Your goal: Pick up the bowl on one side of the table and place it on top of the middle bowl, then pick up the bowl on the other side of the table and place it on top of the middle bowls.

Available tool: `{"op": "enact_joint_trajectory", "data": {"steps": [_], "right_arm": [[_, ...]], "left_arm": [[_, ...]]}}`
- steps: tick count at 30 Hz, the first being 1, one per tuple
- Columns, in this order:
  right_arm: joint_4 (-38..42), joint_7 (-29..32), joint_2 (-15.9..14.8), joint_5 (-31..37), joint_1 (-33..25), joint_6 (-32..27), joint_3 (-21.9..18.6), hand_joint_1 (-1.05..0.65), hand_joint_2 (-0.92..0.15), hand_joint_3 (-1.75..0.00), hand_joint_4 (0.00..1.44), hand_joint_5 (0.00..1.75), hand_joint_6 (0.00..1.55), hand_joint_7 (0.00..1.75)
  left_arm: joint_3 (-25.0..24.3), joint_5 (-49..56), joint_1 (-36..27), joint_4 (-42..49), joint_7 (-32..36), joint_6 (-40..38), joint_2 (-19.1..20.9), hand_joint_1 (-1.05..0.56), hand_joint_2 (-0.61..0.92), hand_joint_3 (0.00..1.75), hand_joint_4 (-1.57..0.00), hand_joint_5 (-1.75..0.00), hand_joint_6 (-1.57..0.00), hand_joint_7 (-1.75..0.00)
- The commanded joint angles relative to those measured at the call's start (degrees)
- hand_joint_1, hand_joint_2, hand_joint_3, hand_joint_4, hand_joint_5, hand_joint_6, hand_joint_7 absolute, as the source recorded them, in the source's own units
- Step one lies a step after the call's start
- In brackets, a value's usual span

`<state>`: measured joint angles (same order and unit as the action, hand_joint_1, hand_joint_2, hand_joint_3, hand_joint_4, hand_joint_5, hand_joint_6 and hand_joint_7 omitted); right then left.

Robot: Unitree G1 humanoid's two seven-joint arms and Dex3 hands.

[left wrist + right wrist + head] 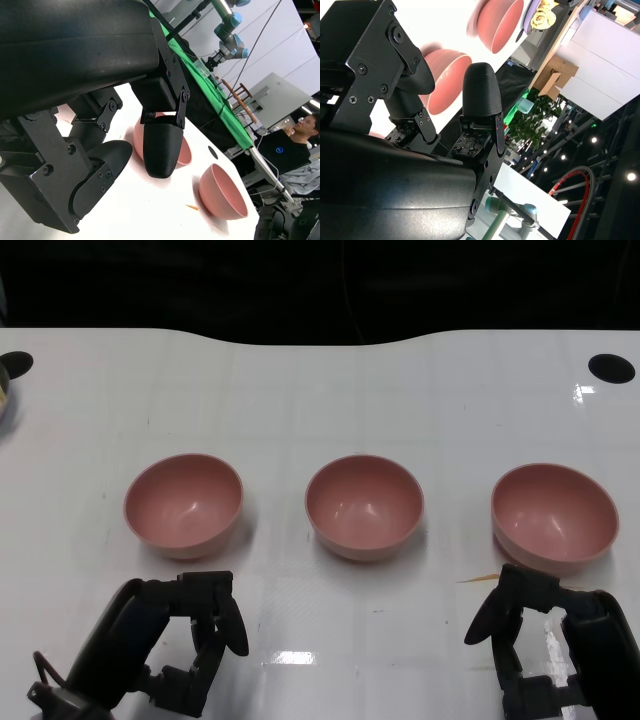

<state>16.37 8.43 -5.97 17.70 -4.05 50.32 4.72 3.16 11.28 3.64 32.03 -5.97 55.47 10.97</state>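
Nearest you: left hand point(195, 635) and right hand point(530, 625), both low over the table's point(300, 400) near edge, fingers shut, grasping nothing. Beyond them you have three pink bowls in a row, upright, well apart: left bowl point(184, 504) just ahead of the left hand, middle bowl point(364, 506), right bowl point(553, 516) just ahead of the right hand. None stacked.

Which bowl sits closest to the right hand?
The right-side bowl, directly ahead of the right hand; the middle bowl and left bowl lie farther off.
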Motion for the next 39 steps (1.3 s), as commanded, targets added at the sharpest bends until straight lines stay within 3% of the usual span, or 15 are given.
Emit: {"op": "enact_joint_trajectory", "data": {"steps": [1,17,21,23,26,31,32,34,37,39], "right_arm": [[-0.17,0.35,-0.24,-0.68,0.02,0.13,-0.65,0.23,-0.1,-1.7,0.87,1.73,0.83,1.41],[-0.06,0.41,-0.44,-0.35,0.1,1.02,-0.59,0.23,-0.09,-1.69,0.88,1.7,0.84,1.38],[-0.27,0.19,-0.4,-0.52,0.0,0.6,-0.5,0.24,-0.1,-1.69,0.88,1.69,0.84,1.37],[-0.34,-0.09,-0.48,-0.77,0.05,0.55,-0.4,0.25,-0.08,-1.71,0.88,1.7,0.84,1.38],[-0.45,-0.25,-0.46,-0.9,0.03,0.49,-0.34,0.25,-0.07,-1.73,0.89,1.7,0.85,1.38],[-0.42,-0.05,-0.42,-0.49,0.11,0.48,-0.39,0.25,-0.07,-1.73,0.89,1.7,0.85,1.38],[-0.33,0.1,-0.4,-0.25,0.2,0.47,-0.43,0.25,-0.07,-1.74,0.89,1.7,0.85,1.38],[-0.36,0.21,-0.39,-0.01,0.31,0.3,-0.48,0.24,-0.07,-1.74,0.88,1.69,0.85,1.38],[-0.06,0.74,-0.32,0.55,0.72,0.61,-0.65,0.25,-0.06,-1.75,0.9,1.7,0.86,1.38],[-0.12,0.85,-0.35,0.77,0.78,0.31,-0.68,0.24,-0.06,-1.75,0.89,1.71,0.85,1.39]], "left_arm": [[-0.27,-0.07,0.39,0.16,0.63,0.28,0.97,-0.04,0.15,1.65,-0.98,-1.6,-0.95,-1.36],[-0.38,-1.61,0.2,0.43,-0.01,1.0,1.23,-0.02,0.18,1.6,-0.98,-1.59,-0.93,-1.32],[-0.42,-3.19,0.41,0.93,-0.4,1.09,0.9,-0.06,0.25,1.48,-0.92,-1.64,-0.88,-1.19],[-0.49,-5.0,0.36,0.81,-0.71,0.36,0.33,-0.06,0.28,1.35,-0.85,-1.42,-0.88,-0.94],[-0.36,-6.65,0.03,-0.01,-1.39,-1.34,0.08,-0.1,0.35,1.17,-0.79,-1.27,-0.84,-0.76],[-1.13,-5.22,-0.58,-3.02,-0.09,-5.36,0.15,-0.11,0.4,1.07,-0.77,-1.25,-0.83,-0.7],[-1.83,-3.29,-1.04,-5.6,1.45,-8.46,0.29,-0.23,0.49,0.81,-0.6,-1.09,-0.63,-0.59],[-2.87,0.38,-1.83,-10.15,3.8,-12.73,0.66,-0.3,0.66,0.42,-0.43,-0.97,-0.48,-0.48],[-3.52,5.25,-2.53,-15.76,5.98,-17.51,1.58,-0.38,0.79,0.16,-0.32,-0.93,-0.42,-0.38],[-3.63,7.22,-2.83,-18.89,6.3,-21.16,2.07,-0.42,0.83,0.09,-0.29,-0.92,-0.41,-0.32]]}}
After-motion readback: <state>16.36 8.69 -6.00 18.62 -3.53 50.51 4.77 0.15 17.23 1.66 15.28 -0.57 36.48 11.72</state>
